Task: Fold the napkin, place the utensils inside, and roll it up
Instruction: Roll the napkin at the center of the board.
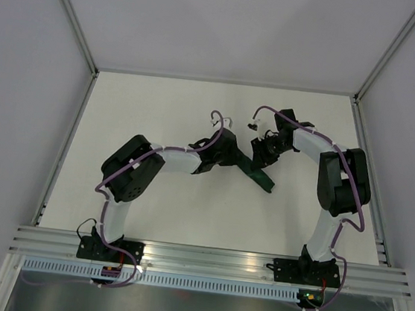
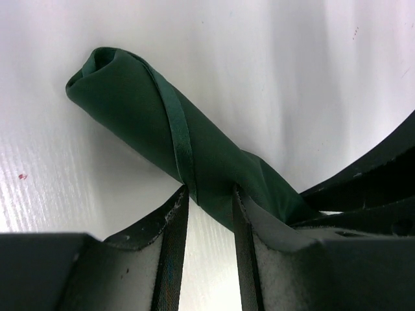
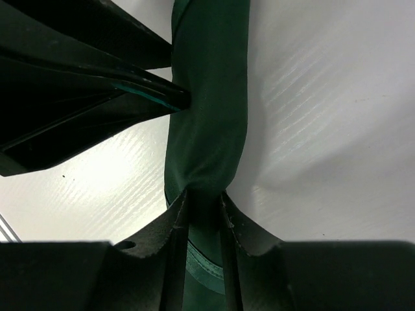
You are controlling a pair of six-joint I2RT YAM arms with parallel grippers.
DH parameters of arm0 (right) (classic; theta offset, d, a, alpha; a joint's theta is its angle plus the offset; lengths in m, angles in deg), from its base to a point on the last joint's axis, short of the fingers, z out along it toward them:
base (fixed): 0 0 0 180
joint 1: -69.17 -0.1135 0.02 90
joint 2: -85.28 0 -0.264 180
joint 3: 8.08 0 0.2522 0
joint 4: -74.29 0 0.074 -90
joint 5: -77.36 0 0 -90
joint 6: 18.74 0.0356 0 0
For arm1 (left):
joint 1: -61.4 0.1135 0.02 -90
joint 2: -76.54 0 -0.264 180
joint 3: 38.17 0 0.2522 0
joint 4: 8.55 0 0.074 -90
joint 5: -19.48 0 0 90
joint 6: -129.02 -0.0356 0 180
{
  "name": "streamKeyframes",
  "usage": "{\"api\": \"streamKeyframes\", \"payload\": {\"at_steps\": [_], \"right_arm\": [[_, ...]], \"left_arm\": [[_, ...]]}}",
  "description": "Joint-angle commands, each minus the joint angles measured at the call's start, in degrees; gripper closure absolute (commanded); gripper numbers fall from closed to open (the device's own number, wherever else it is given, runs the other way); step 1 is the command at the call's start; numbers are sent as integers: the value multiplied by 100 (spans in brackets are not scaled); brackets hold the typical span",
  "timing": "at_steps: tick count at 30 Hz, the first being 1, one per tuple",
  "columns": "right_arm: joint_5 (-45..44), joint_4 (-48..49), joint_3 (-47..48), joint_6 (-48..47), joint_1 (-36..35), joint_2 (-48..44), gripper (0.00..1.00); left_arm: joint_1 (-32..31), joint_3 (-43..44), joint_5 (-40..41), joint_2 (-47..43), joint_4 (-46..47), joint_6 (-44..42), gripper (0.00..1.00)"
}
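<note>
Dark green napkin — tightly rolled

Matt cloth napkin on a smooth, slightly glossy tabletop.

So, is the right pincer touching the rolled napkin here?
Touching. The right wrist view shows the right pincer with both fingers closed on the rolled napkin, the green cloth squeezed narrow between them.

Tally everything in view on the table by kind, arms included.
Rolled dark green napkin: 1
Robot arms: 2 (left arm, right arm)
Total: 3
</note>
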Motion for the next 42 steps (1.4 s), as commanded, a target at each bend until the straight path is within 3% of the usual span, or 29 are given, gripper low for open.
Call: {"api": "streamKeyframes", "payload": {"at_steps": [1, 12, 32, 42], "right_arm": [[-232, -63, -52, 132, 44, -158, 70], [-135, -133, -60, 185, 211, -79, 52], [287, -327, 28, 369, 238, 18, 49], [304, -379, 71, 334, 413, -52, 47]], "left_arm": [[23, 390, -161, 202, -141, -193, 62], [164, 979, -328, 562, -378, -316, 62], [260, 2157, -829, 1327, -738, -465, 62], [278, 2096, -794, 1144, -739, -527, 62]]}}
